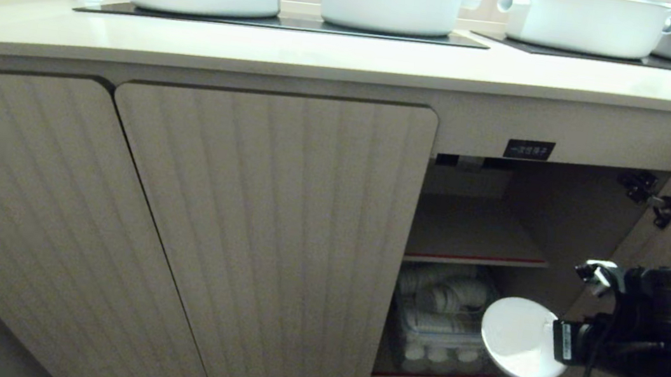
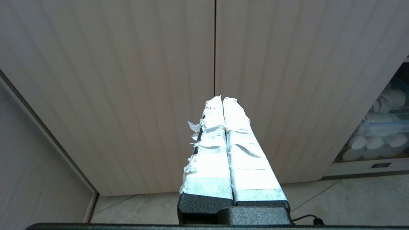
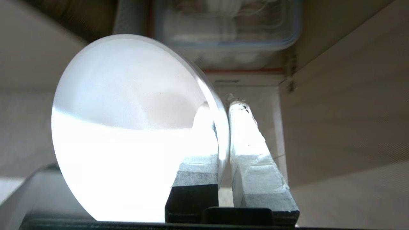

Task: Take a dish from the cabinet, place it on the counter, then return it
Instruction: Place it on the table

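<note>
Right hand [image 1: 550, 343] clamped on the rim of the small glossy white round dish [image 1: 518, 339], one taped finger [image 3: 199, 166] inside, the other outside. Dish held in the air, just before the open lower compartment of the beige fluted-door cabinet [image 1: 259, 237], below the cream desk [image 1: 326, 56]. Left hand [image 2: 222, 99] closed on nothing, facing shut doors.
</note>
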{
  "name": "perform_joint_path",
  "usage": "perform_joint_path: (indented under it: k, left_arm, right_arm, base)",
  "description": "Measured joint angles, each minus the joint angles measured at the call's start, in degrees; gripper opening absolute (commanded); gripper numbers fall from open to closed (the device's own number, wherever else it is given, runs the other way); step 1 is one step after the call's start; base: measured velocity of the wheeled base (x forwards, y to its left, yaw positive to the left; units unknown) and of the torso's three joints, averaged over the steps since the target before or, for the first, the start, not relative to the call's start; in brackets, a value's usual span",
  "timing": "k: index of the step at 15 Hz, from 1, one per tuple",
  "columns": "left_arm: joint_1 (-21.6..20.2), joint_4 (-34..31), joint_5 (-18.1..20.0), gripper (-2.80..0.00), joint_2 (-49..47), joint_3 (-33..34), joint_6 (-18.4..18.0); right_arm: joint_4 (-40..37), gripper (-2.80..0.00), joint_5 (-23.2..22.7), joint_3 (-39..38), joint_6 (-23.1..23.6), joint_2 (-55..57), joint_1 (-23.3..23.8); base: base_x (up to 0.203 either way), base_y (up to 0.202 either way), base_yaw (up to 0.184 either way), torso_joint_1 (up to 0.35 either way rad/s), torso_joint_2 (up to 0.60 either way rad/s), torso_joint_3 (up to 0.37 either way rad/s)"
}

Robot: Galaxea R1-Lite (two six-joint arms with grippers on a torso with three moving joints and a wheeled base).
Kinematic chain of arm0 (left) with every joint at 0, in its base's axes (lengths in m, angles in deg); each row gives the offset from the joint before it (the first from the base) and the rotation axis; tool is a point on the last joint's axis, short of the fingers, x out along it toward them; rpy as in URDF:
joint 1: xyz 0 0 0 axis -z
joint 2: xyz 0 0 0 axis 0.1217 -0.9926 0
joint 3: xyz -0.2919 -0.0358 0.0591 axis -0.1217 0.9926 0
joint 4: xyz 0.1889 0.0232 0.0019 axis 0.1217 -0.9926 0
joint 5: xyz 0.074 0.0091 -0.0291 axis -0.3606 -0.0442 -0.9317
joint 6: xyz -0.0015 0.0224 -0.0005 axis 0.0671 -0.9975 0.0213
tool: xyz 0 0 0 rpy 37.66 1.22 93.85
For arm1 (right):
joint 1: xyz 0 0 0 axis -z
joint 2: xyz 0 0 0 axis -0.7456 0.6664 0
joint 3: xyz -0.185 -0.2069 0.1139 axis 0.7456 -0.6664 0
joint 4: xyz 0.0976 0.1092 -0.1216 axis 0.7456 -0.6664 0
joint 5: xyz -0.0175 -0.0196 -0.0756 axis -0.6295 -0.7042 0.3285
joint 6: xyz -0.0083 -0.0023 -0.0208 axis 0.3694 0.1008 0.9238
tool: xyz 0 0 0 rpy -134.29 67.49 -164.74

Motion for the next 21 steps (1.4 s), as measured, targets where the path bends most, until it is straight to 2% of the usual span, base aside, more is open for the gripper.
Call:
perform_joint_path:
  k: [7,15,21]
  left_arm:
    - [0.00,0.00,0.00,-2.80,0.00,0.00,0.02]
    - [0.00,0.00,0.00,-2.80,0.00,0.00,0.02]
    - [0.00,0.00,0.00,-2.80,0.00,0.00,0.05]
  right_arm:
    - [0.13,-2.80,0.41,-7.16,0.06,-5.01,-5.85]
    - [-0.39,-2.80,0.30,-13.81,-2.00,-8.68,-6.57]
    - [0.11,-2.80,0.24,-21.31,-8.93,-13.35,-12.93]
  base:
    - [0.000,0.000,0.000,0.000,0.00,0.000]
    - [0.000,0.000,0.000,0.000,0.00,0.000]
    - [0.000,0.000,0.000,0.000,0.00,0.000]
